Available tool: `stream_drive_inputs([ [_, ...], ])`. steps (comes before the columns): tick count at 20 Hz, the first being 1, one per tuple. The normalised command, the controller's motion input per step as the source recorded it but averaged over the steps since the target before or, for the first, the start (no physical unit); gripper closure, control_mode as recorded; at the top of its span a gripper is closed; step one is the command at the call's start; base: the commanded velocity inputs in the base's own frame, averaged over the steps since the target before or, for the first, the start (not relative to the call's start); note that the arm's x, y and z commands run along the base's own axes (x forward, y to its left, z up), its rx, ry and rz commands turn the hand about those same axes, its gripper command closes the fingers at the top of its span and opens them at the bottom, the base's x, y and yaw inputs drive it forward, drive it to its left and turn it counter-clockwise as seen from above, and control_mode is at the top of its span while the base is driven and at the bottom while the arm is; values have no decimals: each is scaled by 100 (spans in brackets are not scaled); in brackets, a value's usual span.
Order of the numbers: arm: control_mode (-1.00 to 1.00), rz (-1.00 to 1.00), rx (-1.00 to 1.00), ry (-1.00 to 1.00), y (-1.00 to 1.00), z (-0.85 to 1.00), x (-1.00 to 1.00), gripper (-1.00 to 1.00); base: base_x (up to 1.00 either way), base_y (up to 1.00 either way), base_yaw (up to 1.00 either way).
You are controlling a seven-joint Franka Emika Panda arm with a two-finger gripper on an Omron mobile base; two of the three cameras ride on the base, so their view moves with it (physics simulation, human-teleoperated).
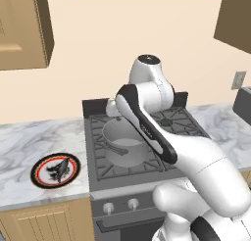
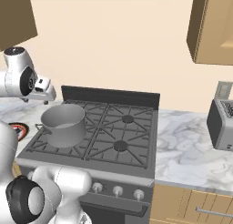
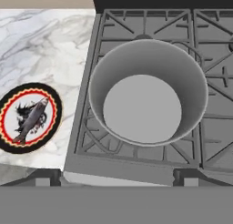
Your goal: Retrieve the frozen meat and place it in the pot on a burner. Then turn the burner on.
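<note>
The grey metal pot [image 3: 146, 59] stands on the front left burner grate [image 3: 136, 152] of the stove, and its inside is bare. My gripper [image 3: 117, 178] hangs open straight above it, the two dark fingertips [image 3: 43, 177] spread wide with nothing between them. From the base the pot [image 1: 122, 143] [image 2: 63, 123] sits just under my hand [image 2: 42, 88]. The frozen meat lies on the plate on the left counter. Two bare burners [image 2: 120, 146] lie to the right of the pot.
A red-rimmed plate [image 1: 55, 170] [image 3: 28, 117] with a dark fish on it lies on the marble counter left of the stove. Stove knobs [image 2: 118, 190] [image 1: 133, 203] line the front panel. A toaster [image 2: 223, 125] stands on the right counter. Wooden cabinets hang above both sides.
</note>
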Motion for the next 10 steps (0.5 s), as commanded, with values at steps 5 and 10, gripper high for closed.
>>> stream_drive_inputs([
  [5, -100, 6, 2, 1, 96, -37, 0, -100, 0, 0, 0],
  [10, -100, 7, 3, 1, 77, -34, 0, -100, 0, 0, 0],
])
